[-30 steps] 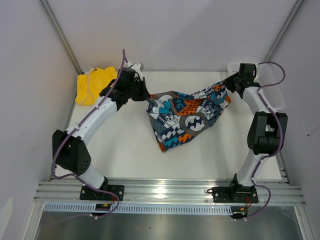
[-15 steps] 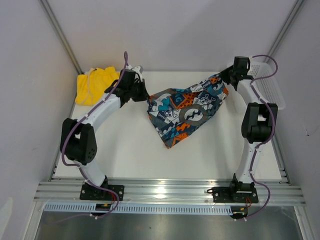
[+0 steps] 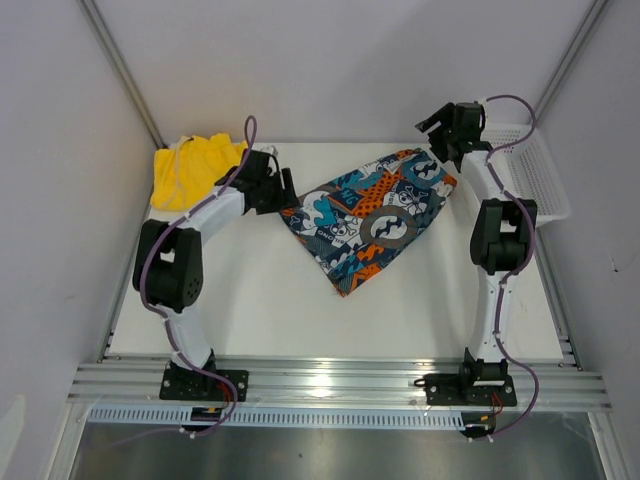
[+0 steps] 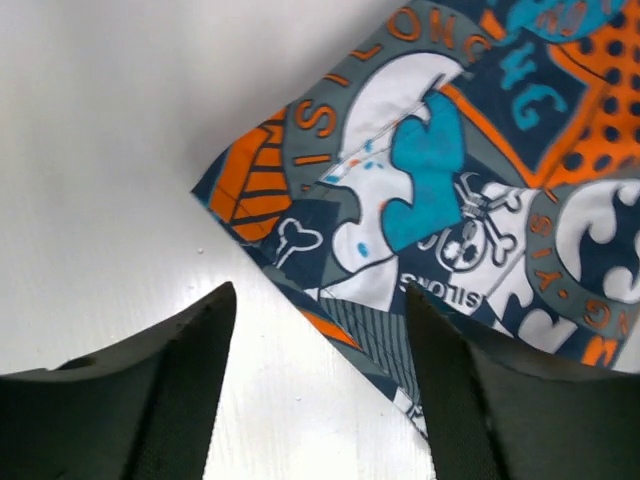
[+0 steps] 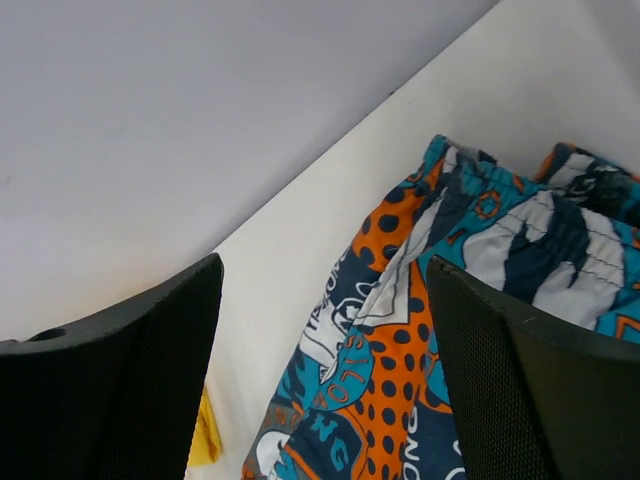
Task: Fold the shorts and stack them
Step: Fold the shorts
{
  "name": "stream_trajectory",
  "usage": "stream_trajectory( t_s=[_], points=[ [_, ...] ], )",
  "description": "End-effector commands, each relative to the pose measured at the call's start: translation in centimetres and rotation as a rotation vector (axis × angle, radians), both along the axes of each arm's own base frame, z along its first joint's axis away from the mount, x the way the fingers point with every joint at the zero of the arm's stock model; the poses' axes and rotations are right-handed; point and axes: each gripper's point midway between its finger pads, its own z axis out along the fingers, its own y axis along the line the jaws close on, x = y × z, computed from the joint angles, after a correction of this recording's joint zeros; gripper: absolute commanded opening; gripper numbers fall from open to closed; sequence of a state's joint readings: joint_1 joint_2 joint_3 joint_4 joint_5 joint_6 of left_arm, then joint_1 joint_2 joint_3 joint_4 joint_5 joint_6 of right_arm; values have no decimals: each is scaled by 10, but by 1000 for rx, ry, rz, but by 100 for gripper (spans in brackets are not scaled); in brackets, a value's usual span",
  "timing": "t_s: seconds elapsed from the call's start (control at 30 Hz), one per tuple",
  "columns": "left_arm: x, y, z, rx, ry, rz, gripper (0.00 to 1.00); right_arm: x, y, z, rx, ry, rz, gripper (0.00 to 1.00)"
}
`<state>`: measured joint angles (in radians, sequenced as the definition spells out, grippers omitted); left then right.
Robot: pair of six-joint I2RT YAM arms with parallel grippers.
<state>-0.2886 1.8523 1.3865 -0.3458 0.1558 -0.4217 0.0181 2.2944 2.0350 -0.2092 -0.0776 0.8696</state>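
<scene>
The printed shorts [image 3: 375, 215] lie spread flat on the white table [image 3: 240, 300], slanting from back right to front middle. The yellow shorts [image 3: 195, 165] sit bunched at the back left corner. My left gripper [image 3: 287, 190] stands open just left of the printed pair's left corner. In the left wrist view that corner [image 4: 260, 190] lies ahead of the open gripper [image 4: 319, 290], with nothing held. My right gripper [image 3: 432, 130] hovers open above the waistband end. In the right wrist view the printed shorts [image 5: 420, 380] lie below the open gripper [image 5: 323, 262].
A white mesh basket [image 3: 535, 170] stands at the back right edge beside the right arm. White walls close in the back and both sides. A sliver of yellow cloth [image 5: 205, 440] shows in the right wrist view.
Both grippers have opened and let go of the printed shorts, which dropped from hanging stretched between them to lying flat. The right gripper has drawn back; the left has pulled slightly left.
</scene>
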Motion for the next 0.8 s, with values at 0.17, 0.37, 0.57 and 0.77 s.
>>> stream_trajectory(
  t_s=[0.17,0.37,0.57,0.77],
  points=[
    [-2,24,13,70,-58,95,85,-35,11,35,-174,-22,157,82],
    [-42,-46,58,82,-220,-131,84,-100,-9,26,-265,11,112,77],
    [-129,-154,50,144,-401,-485,85,-136,-31,-11,-322,128,49,73],
    [-161,-191,14,347,-421,-628,87,-143,-29,-20,-304,134,58,73]
  ],
)
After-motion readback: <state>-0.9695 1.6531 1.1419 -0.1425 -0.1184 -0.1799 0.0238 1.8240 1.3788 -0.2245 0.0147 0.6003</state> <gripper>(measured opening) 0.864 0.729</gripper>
